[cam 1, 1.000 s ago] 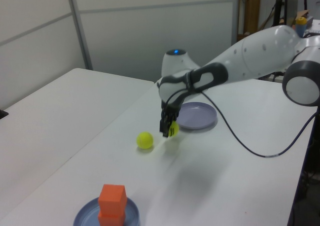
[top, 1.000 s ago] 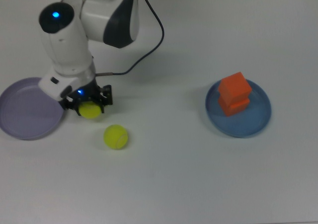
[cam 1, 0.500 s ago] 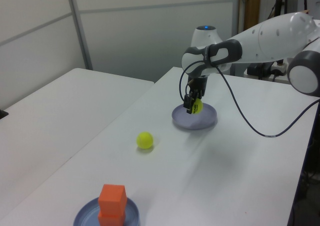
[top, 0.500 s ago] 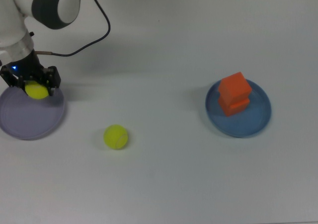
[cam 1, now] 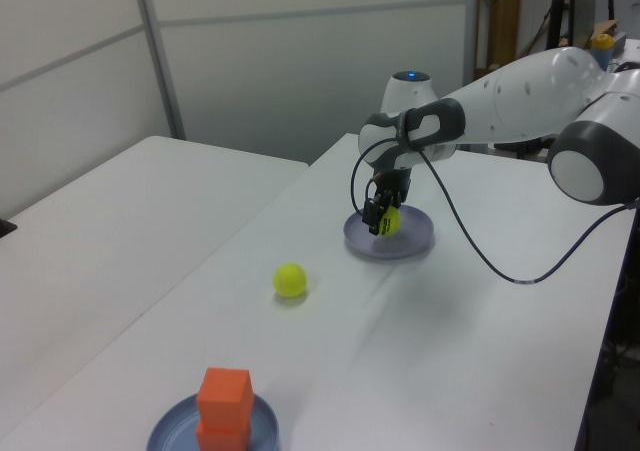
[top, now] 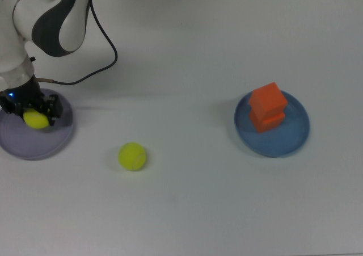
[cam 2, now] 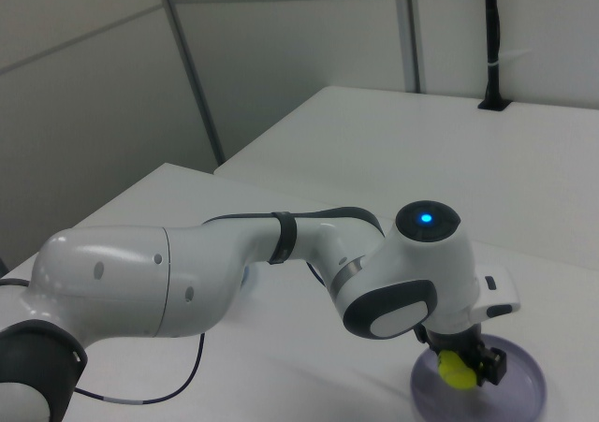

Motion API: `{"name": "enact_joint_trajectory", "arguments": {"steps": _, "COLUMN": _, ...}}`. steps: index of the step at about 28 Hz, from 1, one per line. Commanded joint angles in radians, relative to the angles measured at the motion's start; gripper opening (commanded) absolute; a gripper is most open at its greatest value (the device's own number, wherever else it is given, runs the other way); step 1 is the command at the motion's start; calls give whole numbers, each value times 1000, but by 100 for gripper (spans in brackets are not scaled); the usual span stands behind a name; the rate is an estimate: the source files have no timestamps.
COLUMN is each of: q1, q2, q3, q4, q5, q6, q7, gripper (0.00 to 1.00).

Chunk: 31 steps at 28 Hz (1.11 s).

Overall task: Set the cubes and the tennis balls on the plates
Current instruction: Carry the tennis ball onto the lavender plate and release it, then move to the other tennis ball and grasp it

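Observation:
My gripper (top: 35, 118) is shut on a yellow-green tennis ball (top: 36, 120) and holds it low over the pale lavender plate (top: 22, 139) at the top view's left. The left view shows the same ball (cam 1: 390, 221) in the gripper (cam 1: 383, 219) over that plate (cam 1: 405, 241), and the right view shows the ball (cam 2: 457, 370) above the plate (cam 2: 519, 385). Another tennis ball (top: 133, 156) lies loose on the table. Two orange cubes (top: 268, 106) stand stacked on the blue plate (top: 292, 135) at the top view's right.
The white table (top: 198, 199) carries only these things. A black cable (top: 105, 46) trails from the arm across the table's far left in the top view. Wall panels stand behind the table in the left view.
The gripper carried the tennis ball from beside the loose ball leftward in the top view to the lavender plate, then lowered it towards the plate. The loose ball and cubes stayed put.

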Motion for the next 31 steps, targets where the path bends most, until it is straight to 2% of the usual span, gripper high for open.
{"name": "enact_joint_trajectory", "arguments": {"steps": 1, "q1": 10, "q2": 29, "q3": -5, "q4": 38, "q5": 22, "q6": 20, "q7": 35, "gripper": 0}}
{"name": "enact_joint_trajectory", "arguments": {"steps": 2, "q1": 10, "q2": 32, "q3": -5, "q4": 46, "q5": 22, "q6": 20, "q7": 39, "gripper": 0}}
{"name": "enact_joint_trajectory", "arguments": {"steps": 3, "q1": 10, "q2": 33, "q3": -5, "q4": 55, "q5": 22, "q6": 20, "q7": 41, "gripper": 31}}
{"name": "enact_joint_trajectory", "arguments": {"steps": 4, "q1": 10, "q2": 35, "q3": -5, "q4": 55, "q5": 22, "q6": 20, "q7": 43, "gripper": 72}}
{"name": "enact_joint_trajectory", "arguments": {"steps": 5, "q1": 10, "q2": 33, "q3": -5, "q4": 55, "q5": 19, "q6": 20, "q7": 39, "gripper": 100}}
{"name": "enact_joint_trajectory", "arguments": {"steps": 11, "q1": 13, "q2": 13, "q3": -6, "q4": 57, "q5": 22, "q6": 14, "q7": 39, "gripper": 100}}
{"name": "enact_joint_trajectory", "arguments": {"steps": 16, "q1": 24, "q2": -50, "q3": 0, "q4": 57, "q5": 26, "q6": 6, "q7": 43, "gripper": 100}}
{"name": "enact_joint_trajectory", "arguments": {"steps": 22, "q1": 97, "q2": -77, "q3": 15, "q4": 57, "q5": 23, "q6": 5, "q7": 93, "gripper": 100}}
{"name": "enact_joint_trajectory", "arguments": {"steps": 24, "q1": 111, "q2": -77, "q3": 32, "q4": 57, "q5": 22, "q6": 5, "q7": 108, "gripper": 100}}
{"name": "enact_joint_trajectory", "arguments": {"steps": 26, "q1": 122, "q2": -76, "q3": 71, "q4": 57, "q5": 20, "q6": 5, "q7": 142, "gripper": 100}}
{"name": "enact_joint_trajectory", "arguments": {"steps": 31, "q1": 142, "q2": -71, "q3": 120, "q4": 57, "q5": 16, "q6": 6, "q7": 208, "gripper": 100}}
